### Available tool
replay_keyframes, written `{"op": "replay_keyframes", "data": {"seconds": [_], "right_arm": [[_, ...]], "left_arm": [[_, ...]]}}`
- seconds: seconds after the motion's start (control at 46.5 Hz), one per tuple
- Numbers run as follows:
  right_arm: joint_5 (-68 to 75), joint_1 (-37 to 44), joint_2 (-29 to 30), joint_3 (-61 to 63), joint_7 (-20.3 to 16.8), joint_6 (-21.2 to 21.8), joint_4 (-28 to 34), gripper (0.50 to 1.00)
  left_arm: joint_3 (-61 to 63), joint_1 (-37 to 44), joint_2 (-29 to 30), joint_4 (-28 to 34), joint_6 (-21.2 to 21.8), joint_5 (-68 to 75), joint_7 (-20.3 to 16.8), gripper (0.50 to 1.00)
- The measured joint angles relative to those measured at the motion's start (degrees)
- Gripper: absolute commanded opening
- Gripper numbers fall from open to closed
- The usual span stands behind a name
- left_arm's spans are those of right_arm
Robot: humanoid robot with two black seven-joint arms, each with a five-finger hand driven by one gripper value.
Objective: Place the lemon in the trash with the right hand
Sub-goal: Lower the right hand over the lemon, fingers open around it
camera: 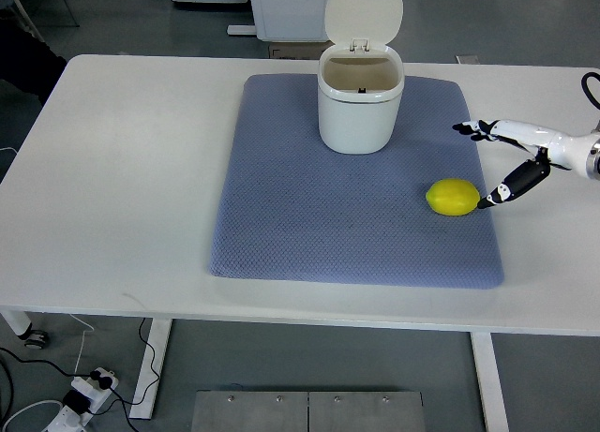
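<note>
white table (pixel 122 198) | grey floor (pixel 112 20) | power strip (pixel 89 391)

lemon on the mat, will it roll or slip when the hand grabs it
The lemon is rounded and lies on its side, so a nudge from the right hand could probably roll it. The mat looks textured, which may slow that. Its skin looks smooth, so open fingers might slip.

No text, label, brand, number or sign can be read anywhere in view.
</note>
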Motion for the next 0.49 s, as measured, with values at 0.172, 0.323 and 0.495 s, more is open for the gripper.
{"op": "replay_keyframes", "data": {"seconds": [0.172, 0.323, 0.495], "right_arm": [[0.0, 3.6, 1.9, -4.1, -1.2, 0.1, -0.1, 1.000], [0.2, 6.5, 2.8, -7.6, -2.2, 0.2, -0.1, 1.000], [0.2, 8.4, 4.1, -9.8, -3.5, 0.6, 0.0, 1.000]], "left_arm": [[0.0, 0.0, 0.0, 0.0, 0.0, 0.0, 0.0, 1.000], [0.0, 0.0, 0.0, 0.0, 0.0, 0.0, 0.0, 1.000], [0.0, 0.0, 0.0, 0.0, 0.0, 0.0, 0.0, 1.000]]}}
